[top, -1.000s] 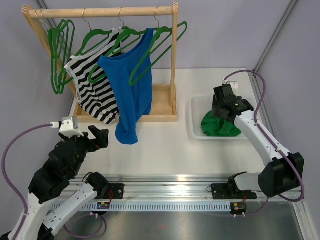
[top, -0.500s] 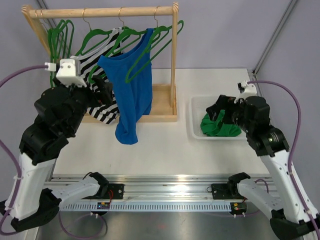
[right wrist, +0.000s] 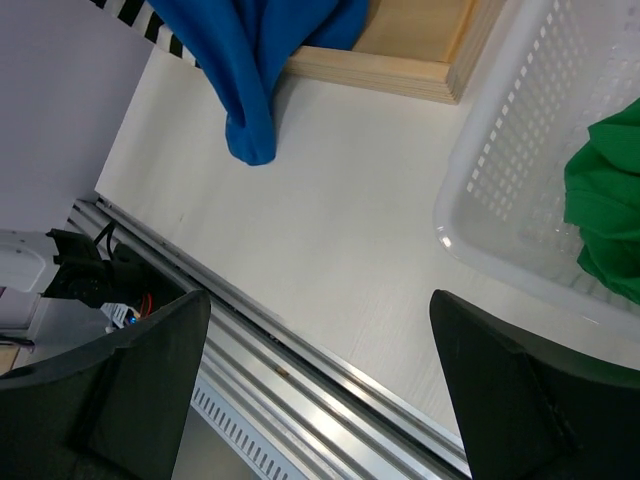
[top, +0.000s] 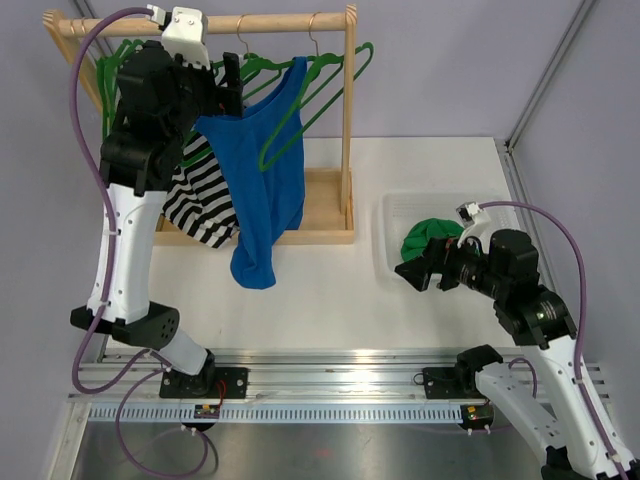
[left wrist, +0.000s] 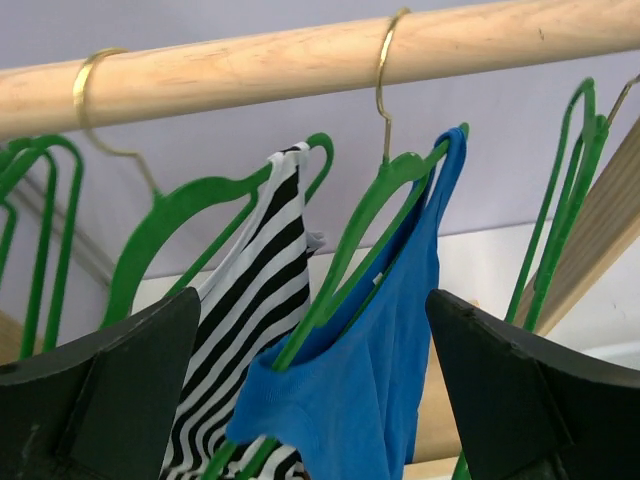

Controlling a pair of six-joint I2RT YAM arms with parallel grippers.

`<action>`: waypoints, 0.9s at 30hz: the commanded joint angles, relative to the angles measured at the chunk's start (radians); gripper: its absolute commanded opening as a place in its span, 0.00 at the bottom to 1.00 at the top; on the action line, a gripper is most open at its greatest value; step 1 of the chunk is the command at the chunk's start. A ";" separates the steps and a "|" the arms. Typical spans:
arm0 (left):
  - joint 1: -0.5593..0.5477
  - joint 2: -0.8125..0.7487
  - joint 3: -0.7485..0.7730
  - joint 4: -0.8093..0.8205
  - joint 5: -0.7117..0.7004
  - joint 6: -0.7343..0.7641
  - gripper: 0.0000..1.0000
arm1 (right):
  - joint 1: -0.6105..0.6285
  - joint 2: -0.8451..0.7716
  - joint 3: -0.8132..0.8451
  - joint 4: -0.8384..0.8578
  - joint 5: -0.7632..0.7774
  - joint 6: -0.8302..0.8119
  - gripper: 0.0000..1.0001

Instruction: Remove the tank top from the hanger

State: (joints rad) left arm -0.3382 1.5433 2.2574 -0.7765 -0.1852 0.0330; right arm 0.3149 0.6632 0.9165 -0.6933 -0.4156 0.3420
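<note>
A blue tank top [top: 265,170] hangs on a green hanger [top: 290,110] from the wooden rod [top: 280,22]. To its left a black-and-white striped tank top [top: 200,200] hangs on another green hanger. My left gripper [top: 228,92] is raised to the rod and stands open. In the left wrist view the blue tank top [left wrist: 370,380] and its hanger [left wrist: 370,210] lie between the spread fingers of that gripper [left wrist: 312,330], untouched, with the striped top [left wrist: 250,300] beside them. My right gripper [top: 418,275] hovers open and empty over the table by the basket.
A white basket [top: 388,262] at the right holds a green garment [top: 428,238]. The rack's wooden base [top: 320,215] and right post [top: 349,120] stand behind the hanging clothes. Several bare green hangers [top: 118,110] hang at the rod's left end. The metal rail [right wrist: 330,400] runs along the near edge.
My left arm has swung up from the table's near left to the rod, open jaws now around the blue top. My right gripper opened, left the green garment in the basket and drew back.
</note>
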 commanded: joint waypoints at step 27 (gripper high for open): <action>0.173 0.135 0.027 -0.004 0.472 -0.027 0.00 | 0.000 -0.071 -0.059 0.032 -0.104 0.002 0.96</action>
State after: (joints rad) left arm -0.1604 1.7153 2.2772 -0.8066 0.2752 0.0216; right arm 0.3149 0.5884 0.8551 -0.6933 -0.4927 0.3447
